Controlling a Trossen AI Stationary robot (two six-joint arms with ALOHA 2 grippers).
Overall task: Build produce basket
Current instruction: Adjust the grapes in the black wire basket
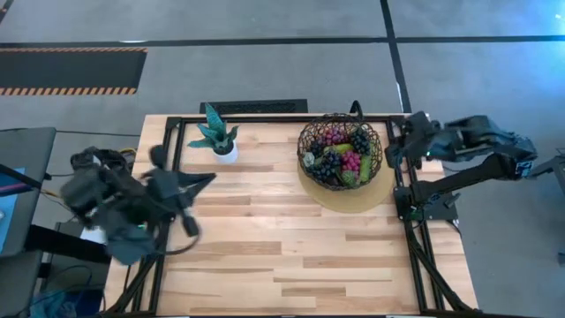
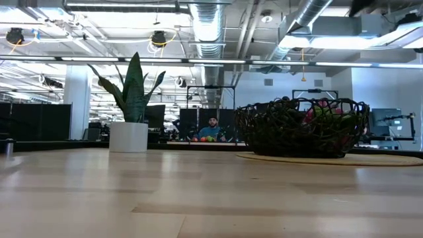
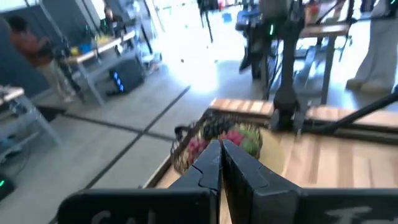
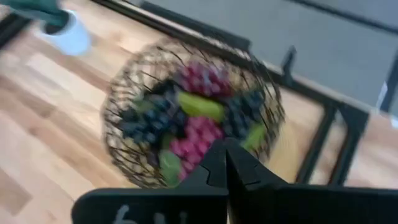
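The dark wire basket [image 1: 340, 150] stands on a flat tan disc near the table's far right corner, filled with magenta and dark grape bunches and green pieces [image 4: 196, 118]. It shows too in the low view [image 2: 301, 127] and the left wrist view [image 3: 214, 140]. My left gripper [image 1: 205, 179] hovers over the table's left side, shut and holding nothing. My right gripper [image 1: 393, 146] is raised just right of the basket, shut and holding nothing; in its wrist view the fingertips [image 4: 225, 152] sit above the basket.
A small potted green plant [image 1: 218, 139] in a white pot stands at the far edge, left of the basket. The tan disc [image 1: 375, 196] lies under the basket. Bare wood covers the middle and near half of the table [image 1: 291, 256]. A person sits in the room beyond [image 2: 211, 129].
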